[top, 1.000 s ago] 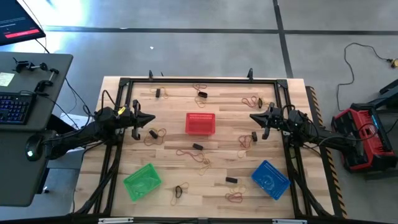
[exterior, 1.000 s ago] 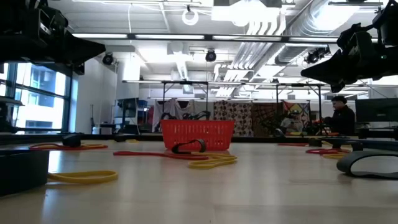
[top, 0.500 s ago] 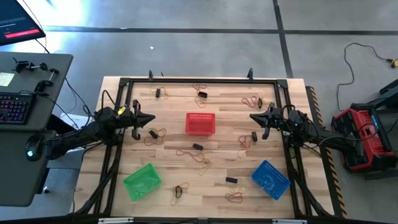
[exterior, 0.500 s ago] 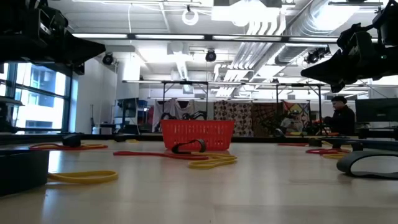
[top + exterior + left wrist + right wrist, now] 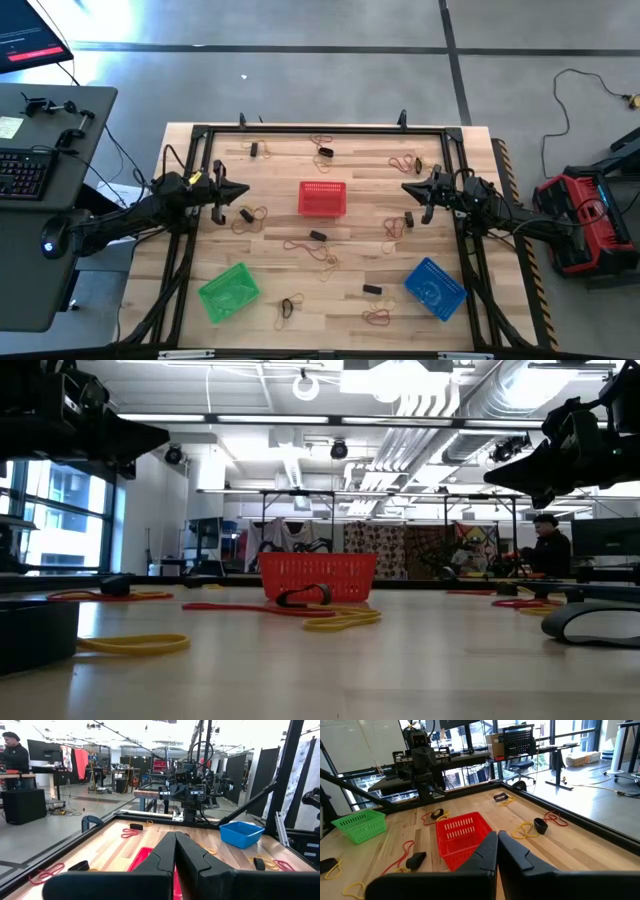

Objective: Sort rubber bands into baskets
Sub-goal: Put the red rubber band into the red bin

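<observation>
Many small rubber bands, tan, black and reddish, lie scattered flat on the wooden table (image 5: 330, 280). The red basket (image 5: 322, 198) stands at the table's middle, the green basket (image 5: 229, 291) near left, the blue basket (image 5: 434, 287) near right. My left gripper (image 5: 246, 192) hovers shut and empty at the table's left, pointing at the red basket (image 5: 150, 857). My right gripper (image 5: 404, 187) hovers shut and empty at the right, also pointing at the red basket (image 5: 460, 834).
A black frame (image 5: 320, 130) runs around the table's edges. A desk with a keyboard (image 5: 22, 170) stands to the left, a red machine (image 5: 585, 222) on the floor to the right. A person (image 5: 548, 545) shows far behind the table.
</observation>
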Robot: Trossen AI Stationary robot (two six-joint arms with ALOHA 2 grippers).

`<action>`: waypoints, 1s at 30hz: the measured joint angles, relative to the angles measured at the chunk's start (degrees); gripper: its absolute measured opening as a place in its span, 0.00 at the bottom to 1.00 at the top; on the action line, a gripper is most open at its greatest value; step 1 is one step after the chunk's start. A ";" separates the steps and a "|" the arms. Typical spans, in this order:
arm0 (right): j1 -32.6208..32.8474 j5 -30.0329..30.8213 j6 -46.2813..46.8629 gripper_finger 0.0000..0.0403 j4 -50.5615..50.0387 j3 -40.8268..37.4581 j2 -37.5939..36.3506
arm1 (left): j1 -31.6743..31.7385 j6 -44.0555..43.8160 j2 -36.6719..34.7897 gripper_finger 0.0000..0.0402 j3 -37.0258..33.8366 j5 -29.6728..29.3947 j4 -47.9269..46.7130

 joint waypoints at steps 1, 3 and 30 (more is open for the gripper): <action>-0.02 0.00 0.02 0.00 0.00 0.01 0.00 | 0.01 0.05 0.01 0.00 0.01 0.00 0.38; -0.02 0.01 0.00 0.00 0.00 0.00 0.00 | 0.00 1.50 0.00 0.00 0.00 0.01 1.76; 0.00 0.04 0.01 0.00 0.02 0.02 0.00 | -5.53 1.70 20.49 0.00 4.99 -7.55 0.96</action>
